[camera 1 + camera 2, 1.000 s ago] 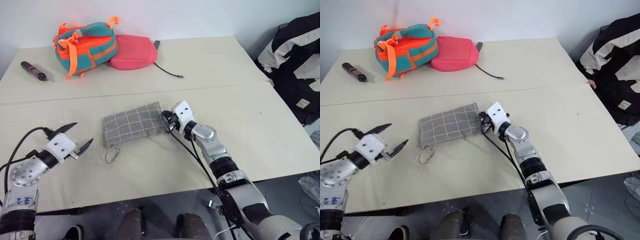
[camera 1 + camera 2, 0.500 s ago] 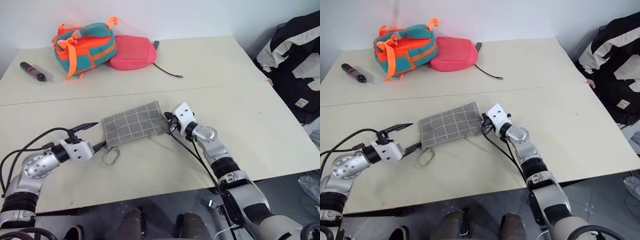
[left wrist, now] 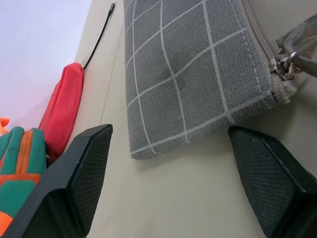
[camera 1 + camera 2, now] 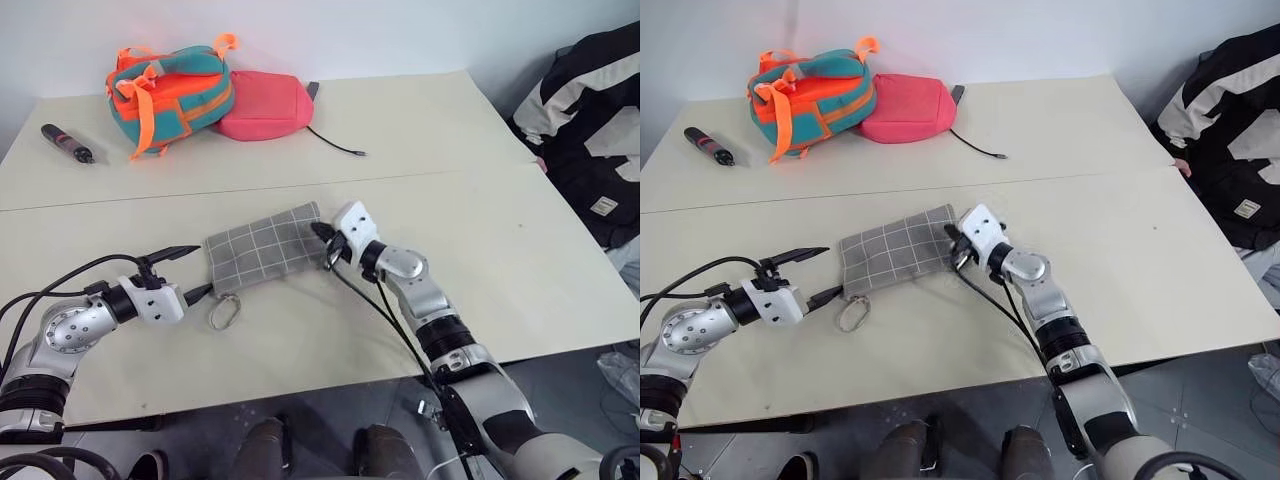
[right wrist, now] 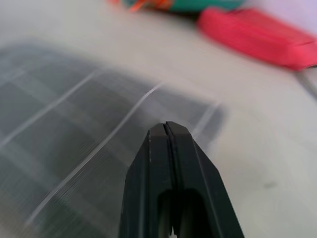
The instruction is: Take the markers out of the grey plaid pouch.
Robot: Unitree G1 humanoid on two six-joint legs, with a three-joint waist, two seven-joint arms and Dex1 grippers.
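The grey plaid pouch [image 4: 265, 248] lies flat on the table with its metal clip ring [image 4: 222, 312] on the near left corner. No markers show; they are hidden. My left gripper [image 4: 198, 270] is open and level, its fingertips just short of the pouch's left end. In the left wrist view the two fingers [image 3: 74, 183] stand either side of the pouch [image 3: 193, 74]. My right gripper [image 4: 320, 232] is shut, its tip at the pouch's right end. In the right wrist view the closed fingertips [image 5: 166, 130] hover over the plaid fabric [image 5: 59, 129].
A teal-and-orange bag [image 4: 170, 90] and a pink pouch [image 4: 265, 105] sit at the table's far edge, with a thin black cord [image 4: 335, 140] beside them. A dark pen-like tool [image 4: 67, 143] lies at the far left. A person in a black-and-white jacket [image 4: 590, 130] is at the right.
My left gripper swung right and rolled, reaching the pouch's left end. My right gripper shifted left onto the pouch's right end. The pouch has stayed in place.
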